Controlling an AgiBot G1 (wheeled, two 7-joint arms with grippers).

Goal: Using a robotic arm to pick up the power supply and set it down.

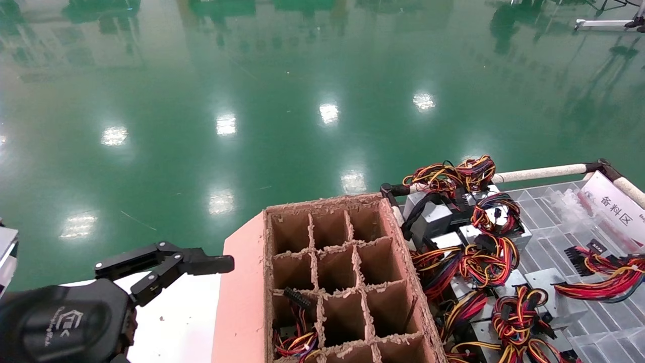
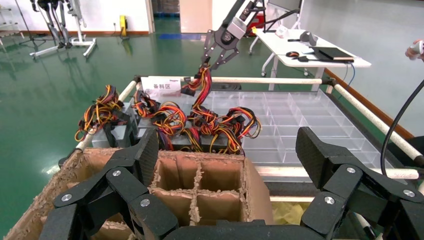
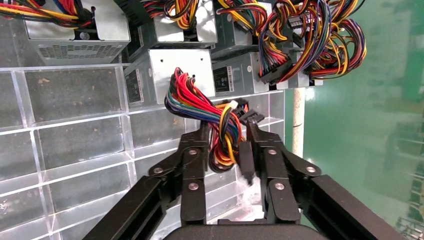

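The power supply (image 3: 182, 70) is a silver-grey box lying on the clear tray beside other supplies. Its loose red, yellow and black wire bundle (image 3: 215, 120) runs between the fingers of my right gripper (image 3: 226, 131), which is shut on the wires. From the left wrist view, that right gripper (image 2: 216, 52) hangs above the tray with the bundle (image 2: 202, 90) stretched up to it. It is out of the head view, where the bundle (image 1: 604, 280) trails off to the right. My left gripper (image 1: 201, 262) (image 2: 230, 150) is open and empty beside the cardboard box.
A brown cardboard box (image 1: 242, 302) with divider cells stands in front; one near cell holds wires (image 1: 297, 343). Several other grey supplies with coiled wires (image 1: 484, 252) crowd the clear compartment tray (image 1: 579, 222). A padded rail (image 1: 539, 174) and a sign (image 1: 617, 209) border it.
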